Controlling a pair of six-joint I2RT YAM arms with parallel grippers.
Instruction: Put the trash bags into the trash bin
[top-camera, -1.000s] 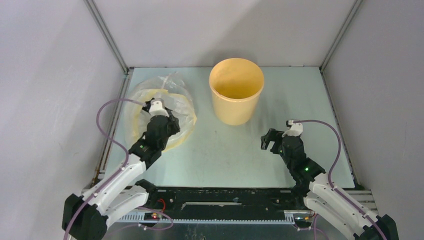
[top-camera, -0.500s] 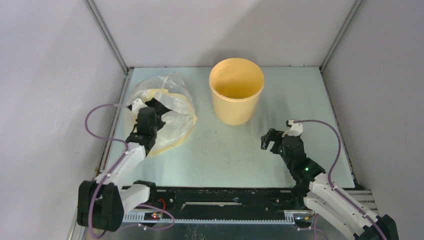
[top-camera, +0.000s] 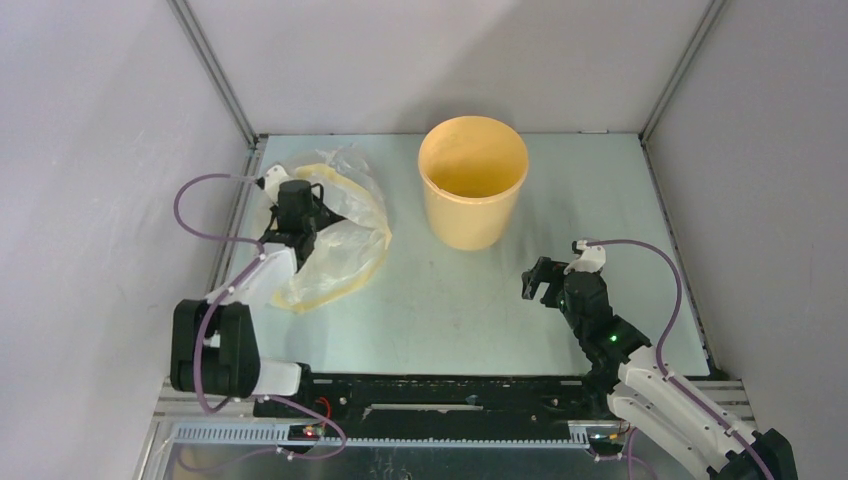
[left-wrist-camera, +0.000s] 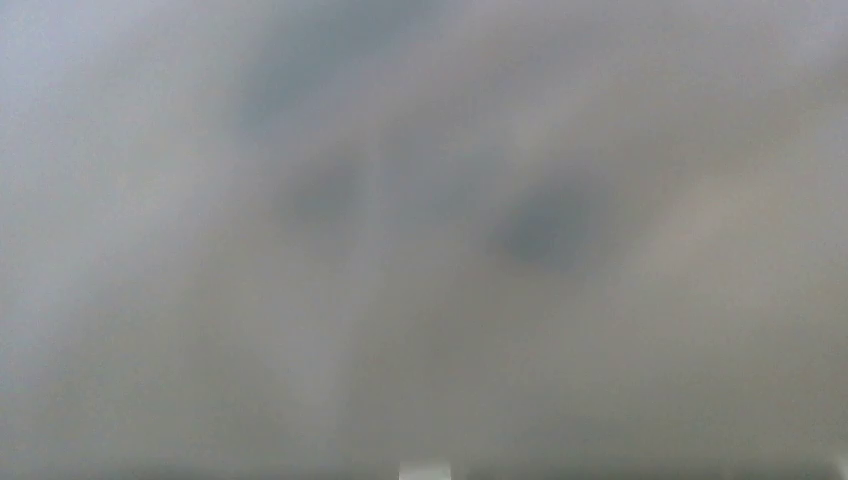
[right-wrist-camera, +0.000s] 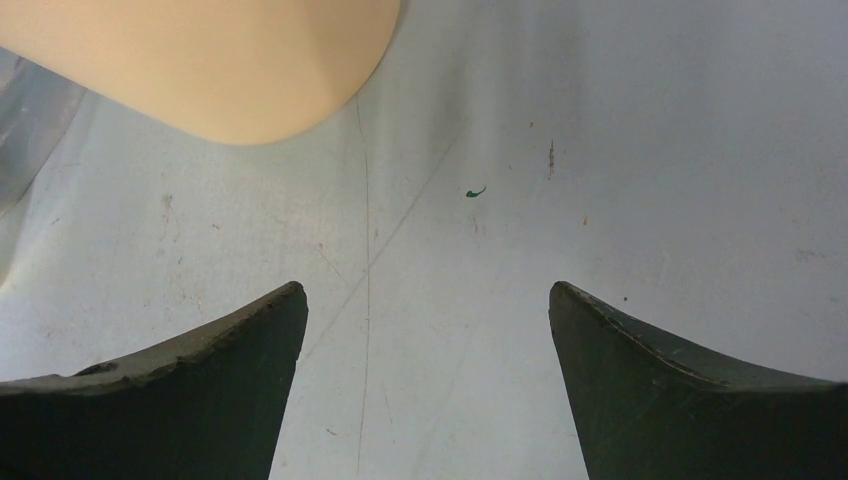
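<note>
- The left tool (top-camera: 308, 212) is above the clear bag (top-camera: 352, 238) at the tabletop's (top-camera: 450, 310) left side; I cannot tell how its jaws stand.
- The yellow bin (top-camera: 470, 218) stands upright at back centre, beside the bag.
- The right tool (top-camera: 538, 282) hovers with its jaws spread wide and holds nothing.

My left wrist feed is nothing but grey blur; I can't make out a single thing in it. From above, the left gripper (top-camera: 305, 212) sits over the clear bag (top-camera: 352, 245) with its jaws hidden under the wrist, so I can't tell whether they pinch the film. The right wrist feed crops the trash bin (right-wrist-camera: 220, 60) at the top edge.
</note>
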